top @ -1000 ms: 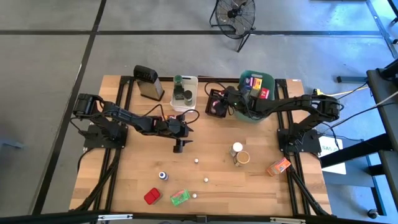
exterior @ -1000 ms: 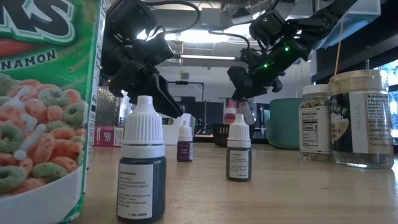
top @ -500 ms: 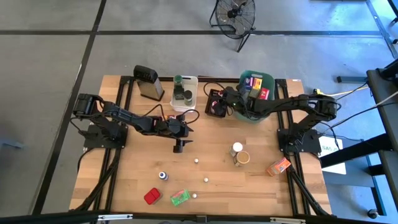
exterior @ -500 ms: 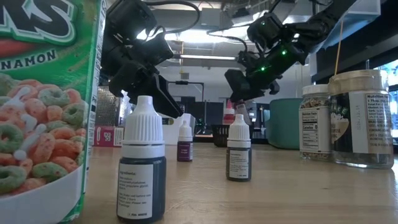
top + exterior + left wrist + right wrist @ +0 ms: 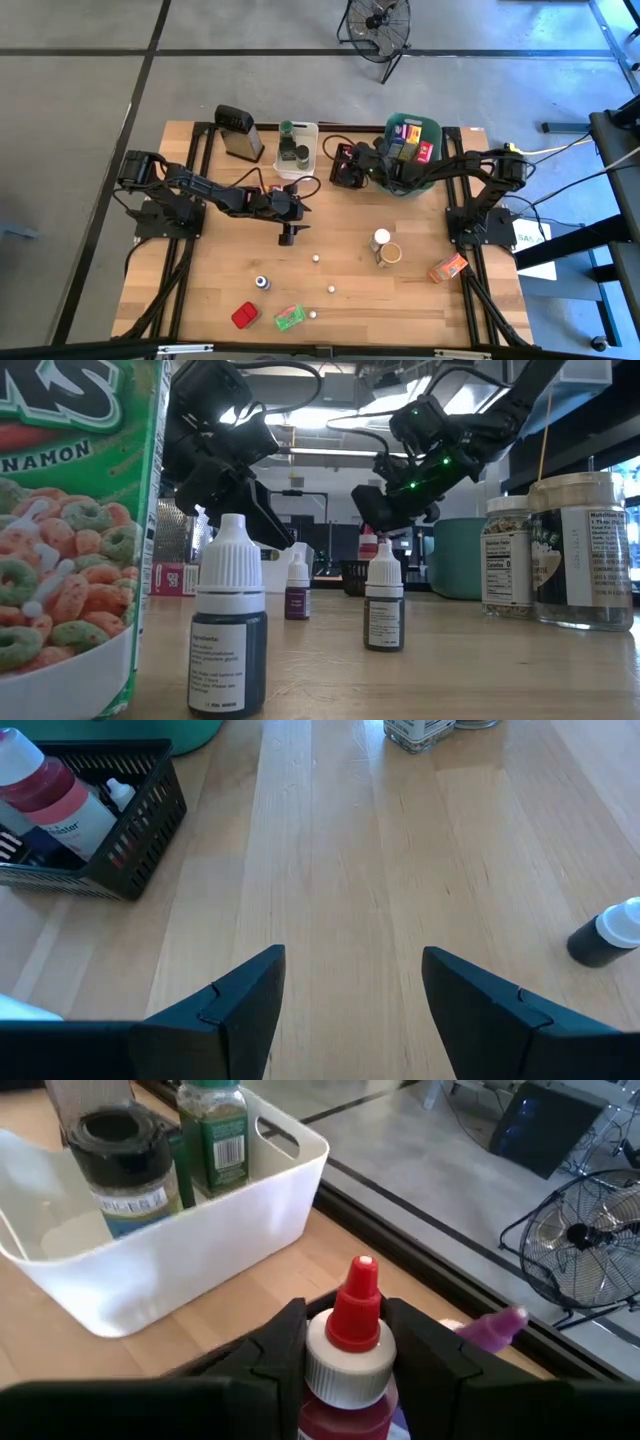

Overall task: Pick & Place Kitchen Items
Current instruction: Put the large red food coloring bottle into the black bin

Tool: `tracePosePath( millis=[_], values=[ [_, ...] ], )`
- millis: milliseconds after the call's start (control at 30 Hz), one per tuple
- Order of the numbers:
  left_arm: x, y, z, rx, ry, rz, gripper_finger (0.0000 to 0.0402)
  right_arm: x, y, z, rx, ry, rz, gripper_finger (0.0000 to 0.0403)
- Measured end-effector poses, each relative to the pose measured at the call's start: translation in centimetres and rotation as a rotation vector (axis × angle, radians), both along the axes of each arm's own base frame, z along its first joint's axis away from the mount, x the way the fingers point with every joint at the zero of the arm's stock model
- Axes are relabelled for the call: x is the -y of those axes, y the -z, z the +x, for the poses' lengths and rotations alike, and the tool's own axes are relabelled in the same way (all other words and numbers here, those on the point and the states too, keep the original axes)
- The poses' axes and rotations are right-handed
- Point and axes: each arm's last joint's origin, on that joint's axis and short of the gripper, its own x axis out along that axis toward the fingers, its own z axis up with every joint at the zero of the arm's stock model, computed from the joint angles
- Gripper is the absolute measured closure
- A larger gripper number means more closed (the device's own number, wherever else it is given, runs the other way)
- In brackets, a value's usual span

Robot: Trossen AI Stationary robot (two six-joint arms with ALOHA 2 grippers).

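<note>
My right gripper (image 5: 352,166) hangs over the black basket (image 5: 345,172) at the table's far middle, shut on a small bottle (image 5: 345,1350) with a red nozzle cap and red contents. In the low view the bottle (image 5: 369,543) hangs partly inside the basket (image 5: 353,575). My left gripper (image 5: 288,236) is open above bare wood near the table's middle, with nothing between its fingers (image 5: 250,990). Tiny capped bottles (image 5: 262,283) and two jars (image 5: 384,247) stand on the wood. Red (image 5: 243,315), green (image 5: 288,317) and orange (image 5: 448,268) packets lie toward the near edge. My right gripper pinches the bottle between its two fingers at the white collar (image 5: 335,1365) under the red cap. The fingers (image 5: 280,1345) come from the table's right, slanting a little downward. The bottle stands upright with its cap up, lowered into the black basket.
A white bin (image 5: 298,148) with green-lidded jars stands left of the basket, and a grey grater (image 5: 238,132) stands farther left. A teal bin (image 5: 413,150) with packets is right of the basket. The basket (image 5: 130,830) holds a red white-labelled bottle (image 5: 55,800). Bare wood lies around the left gripper.
My right gripper has gone down and toward the table's left with the red-capped bottle, which stays upright and now hangs lower, partly inside the black basket.
</note>
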Motion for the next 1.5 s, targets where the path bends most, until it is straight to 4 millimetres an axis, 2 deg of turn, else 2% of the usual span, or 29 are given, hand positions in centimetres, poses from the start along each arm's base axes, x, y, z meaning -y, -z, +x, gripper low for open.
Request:
tracePosePath(
  millis=[1500],
  values=[
    [0.02,-0.01,0.0,0.0,0.004,-0.002,0.0171,-0.11,-0.98,0.76,0.1,-0.141,-0.009,0.0279]
  ],
)
